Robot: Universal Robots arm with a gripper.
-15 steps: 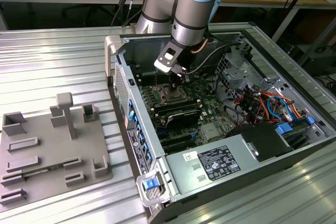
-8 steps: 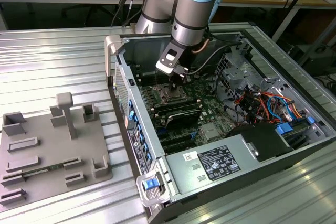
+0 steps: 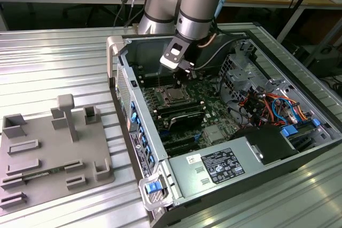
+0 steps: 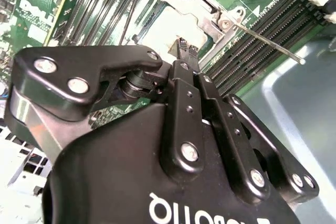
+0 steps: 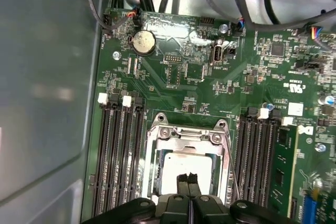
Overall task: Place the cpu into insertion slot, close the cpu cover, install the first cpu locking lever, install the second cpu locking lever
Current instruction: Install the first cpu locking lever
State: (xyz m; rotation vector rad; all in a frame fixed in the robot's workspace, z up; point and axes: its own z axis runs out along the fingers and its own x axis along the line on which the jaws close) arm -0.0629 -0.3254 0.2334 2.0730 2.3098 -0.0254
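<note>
In both wrist views the cpu [image 5: 181, 162] [image 4: 167, 29] lies flat in the insertion slot [image 3: 174, 97] on the green board. The silver cpu cover [image 5: 157, 141] [image 4: 206, 20] frames it and lies down over its edges. A thin metal locking lever [image 4: 269, 44] [image 5: 234, 181] stands out at an angle beside the socket. My gripper [image 5: 187, 178] [image 4: 186, 49] [image 3: 185, 74] hovers just above the cpu's near edge. Its fingertips are pressed together and hold nothing.
Long black memory slots [image 5: 118, 150] [image 5: 257, 150] flank the socket on both sides. The computer case wall [image 5: 47, 87] rises close by, and cables [image 3: 262, 102] and a power supply [image 3: 224, 164] crowd the case. A grey fixture plate [image 3: 48, 148] lies on the exterior view's left.
</note>
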